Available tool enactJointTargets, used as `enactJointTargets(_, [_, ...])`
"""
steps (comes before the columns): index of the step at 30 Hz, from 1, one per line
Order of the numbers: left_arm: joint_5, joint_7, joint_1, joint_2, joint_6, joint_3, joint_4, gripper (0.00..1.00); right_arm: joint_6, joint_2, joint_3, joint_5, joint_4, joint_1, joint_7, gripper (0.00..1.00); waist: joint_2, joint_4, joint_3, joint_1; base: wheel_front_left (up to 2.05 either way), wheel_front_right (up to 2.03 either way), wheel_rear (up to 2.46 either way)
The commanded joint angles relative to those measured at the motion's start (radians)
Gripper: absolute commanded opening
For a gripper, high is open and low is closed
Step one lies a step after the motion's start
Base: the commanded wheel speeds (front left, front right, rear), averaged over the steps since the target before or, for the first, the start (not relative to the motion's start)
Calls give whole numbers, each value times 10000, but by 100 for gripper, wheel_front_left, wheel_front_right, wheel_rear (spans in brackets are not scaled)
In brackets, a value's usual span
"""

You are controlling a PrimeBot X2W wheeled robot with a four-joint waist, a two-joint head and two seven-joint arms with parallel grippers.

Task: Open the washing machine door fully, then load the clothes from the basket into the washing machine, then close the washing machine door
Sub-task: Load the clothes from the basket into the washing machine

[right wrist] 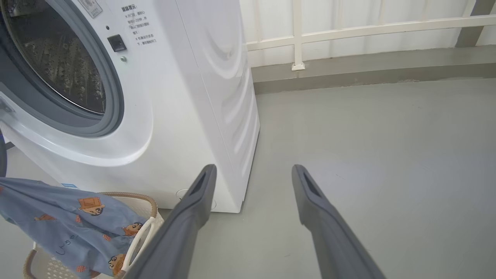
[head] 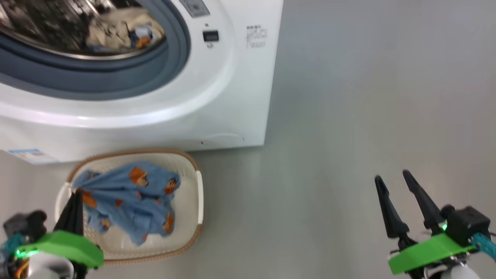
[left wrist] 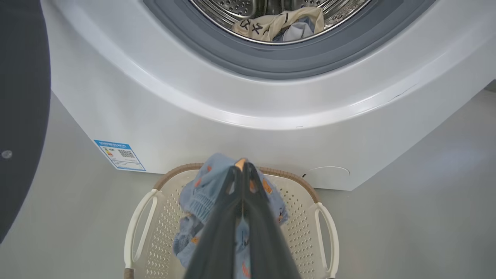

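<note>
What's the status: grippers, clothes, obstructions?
Left gripper shut on light-blue cartoon-print garment, over cream perforated plastic basket. Right gripper open, empty. Nothing blocks white washing machine opening.

Your left gripper (head: 76, 193) is at the lower left of the head view, its fingers pressed flat together and the tips pinching a fold of the clothes (head: 128, 197). The left wrist plate (head: 64, 244) is green and sits just behind it. Your right gripper (head: 392, 176) is at the lower right, fingers spread wide, gripping nothing and leaning slightly left. The right wrist plate (head: 426, 252) is green and tilted.
</note>
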Motion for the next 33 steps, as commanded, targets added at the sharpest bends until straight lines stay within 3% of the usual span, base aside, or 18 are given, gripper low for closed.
enactJointTargets(1, [170, -121, 256, 317, -30, 490, -459, 0, 14, -136, 162, 123, -190, 253, -48, 100, 0, 148, -726, 0, 0, 0, 0])
enactJointTargets(20, [1004, -122, 3916, -389, -30, 2569, -5128, 0, 14, -126, -460, 253, -374, 1400, -48, 100, 0, -20, -1629, 0, 0, 0, 0])
enactJointTargets(33, [633, -122, 3374, -462, -30, 2411, -5444, 0, 14, 66, -482, 155, -481, 1182, -48, 100, 0, -63, -1253, 0, 0, 0, 0])
